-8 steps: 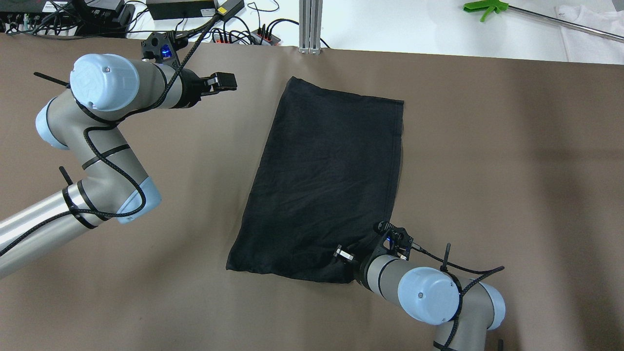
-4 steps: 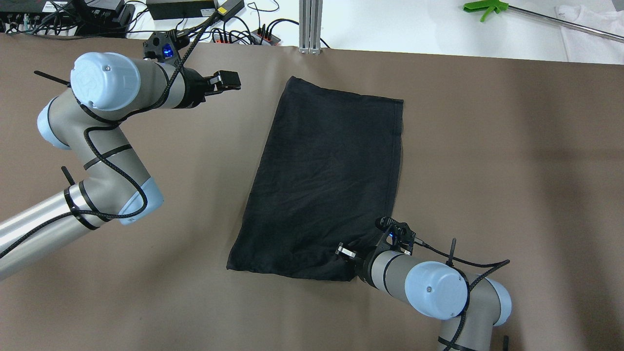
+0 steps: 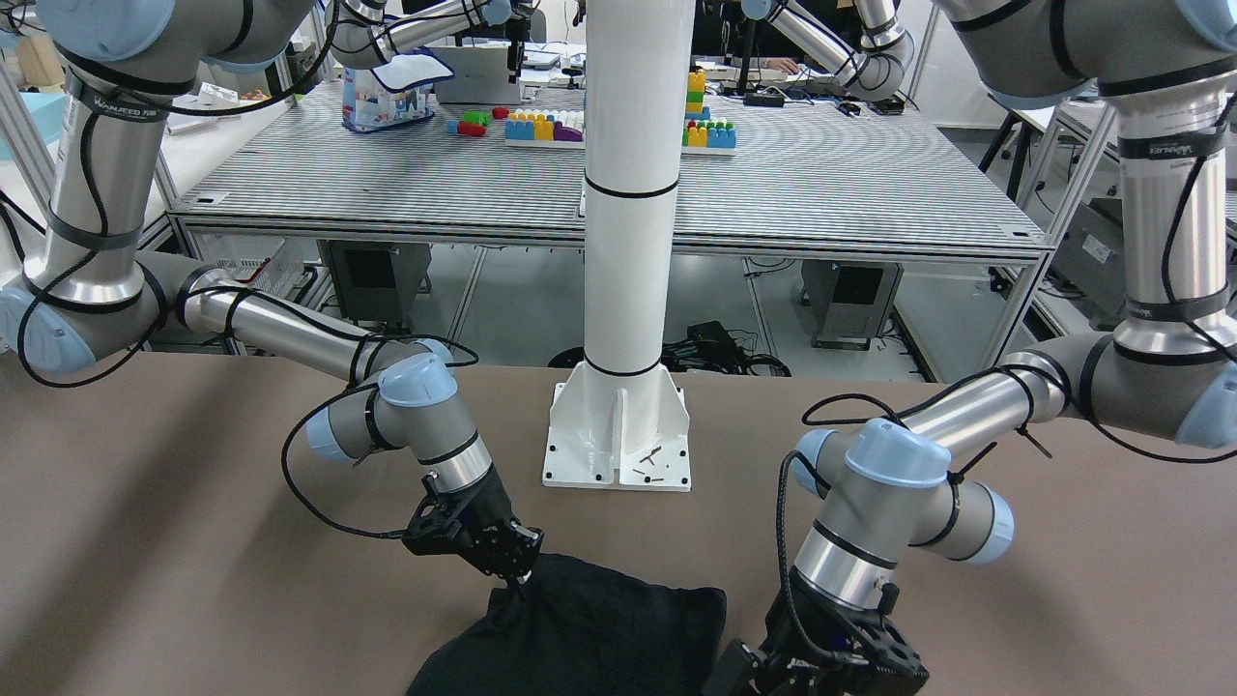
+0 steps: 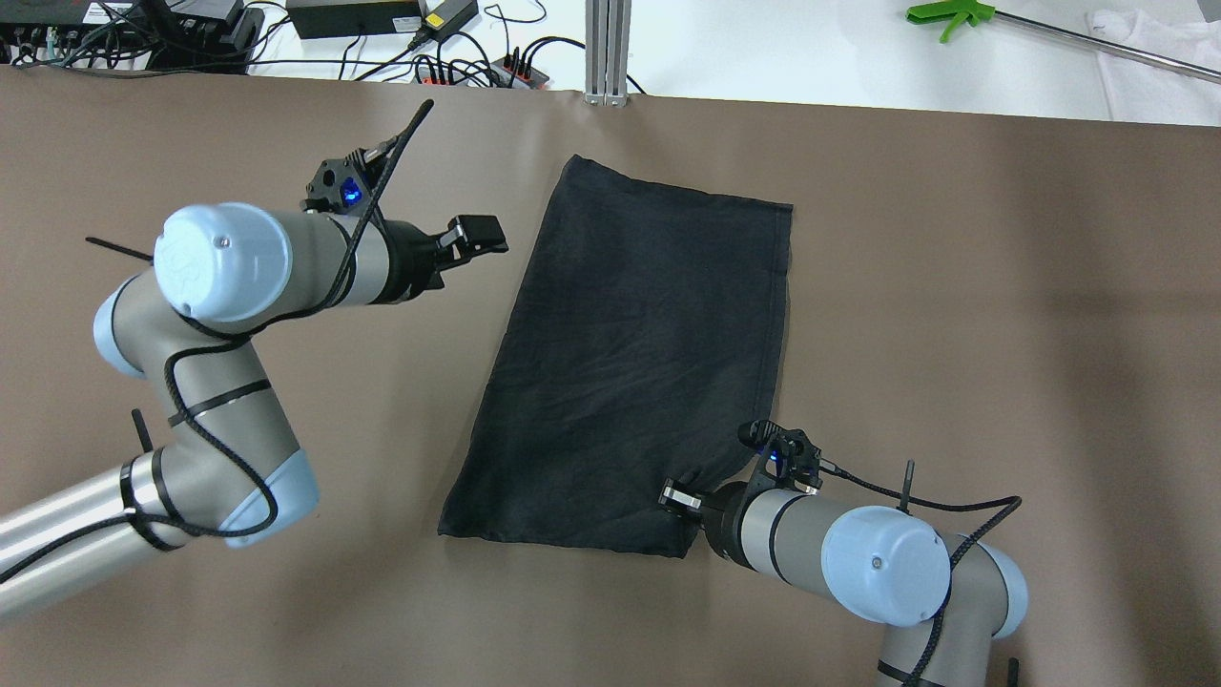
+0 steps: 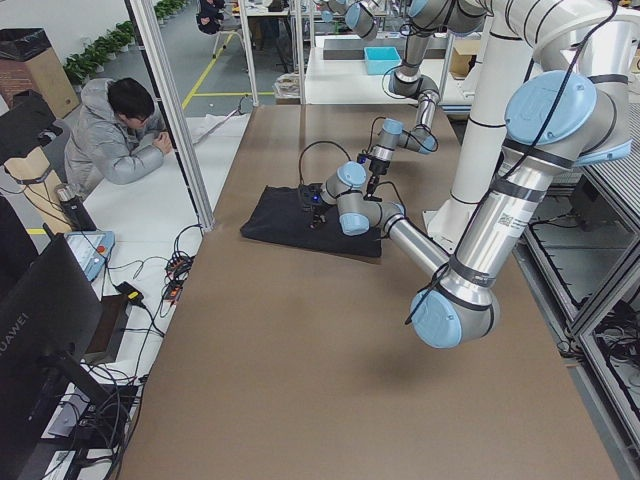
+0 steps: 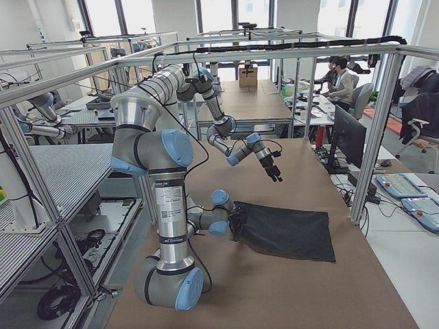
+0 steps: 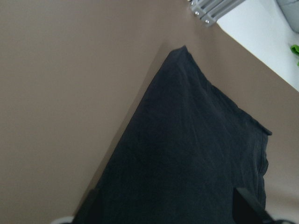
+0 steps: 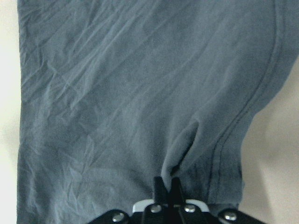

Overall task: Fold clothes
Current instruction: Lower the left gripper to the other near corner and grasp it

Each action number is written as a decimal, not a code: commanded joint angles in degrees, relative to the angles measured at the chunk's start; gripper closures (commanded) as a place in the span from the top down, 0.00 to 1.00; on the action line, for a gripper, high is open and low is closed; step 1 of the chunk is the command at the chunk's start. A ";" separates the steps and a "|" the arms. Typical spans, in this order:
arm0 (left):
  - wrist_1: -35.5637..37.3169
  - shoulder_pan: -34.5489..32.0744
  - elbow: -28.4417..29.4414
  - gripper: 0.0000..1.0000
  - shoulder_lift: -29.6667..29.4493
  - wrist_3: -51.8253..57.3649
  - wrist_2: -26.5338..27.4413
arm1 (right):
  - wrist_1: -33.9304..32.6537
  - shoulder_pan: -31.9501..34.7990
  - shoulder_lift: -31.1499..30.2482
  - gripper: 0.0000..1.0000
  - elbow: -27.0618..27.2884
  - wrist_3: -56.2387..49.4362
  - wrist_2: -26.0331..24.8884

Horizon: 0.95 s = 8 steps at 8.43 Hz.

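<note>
Left gripper (image 4: 474, 236) moved nearer, open-jawed, just left of black rectangular fabric garment (image 4: 639, 353); right gripper (image 4: 679, 498) pinches its near-right corner.

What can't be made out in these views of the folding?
The garment: the front-facing view's bottom edge cuts off much of it; layers underneath are hidden everywhere.
The right gripper: shut on a cloth ridge; the ridge hides how many layers it holds.
The left gripper: clipped by the front-facing view's bottom edge; its wrist view is blurred.
Side views: both grippers too small to judge.
</note>
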 commanded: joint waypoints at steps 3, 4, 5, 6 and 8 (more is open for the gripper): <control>-0.42 14.29 -10.19 1.00 10.59 -8.74 9.38 | -0.52 -0.04 -0.16 0.00 0.19 -0.23 -0.62; -0.86 18.60 -10.19 1.00 11.38 -8.66 13.78 | -0.78 -0.04 -0.16 0.00 0.10 -0.23 -0.80; -3.30 19.77 -9.84 1.00 11.99 -8.74 14.70 | -0.70 -0.04 -0.24 0.00 0.10 -0.32 -0.80; -6.97 20.74 -9.14 1.00 14.61 -8.57 14.79 | -0.78 -0.04 -0.16 0.00 0.10 -0.32 -0.98; -8.07 21.71 -8.08 1.00 16.65 -8.39 15.14 | -0.78 -0.04 -0.16 0.00 0.02 -0.32 -0.98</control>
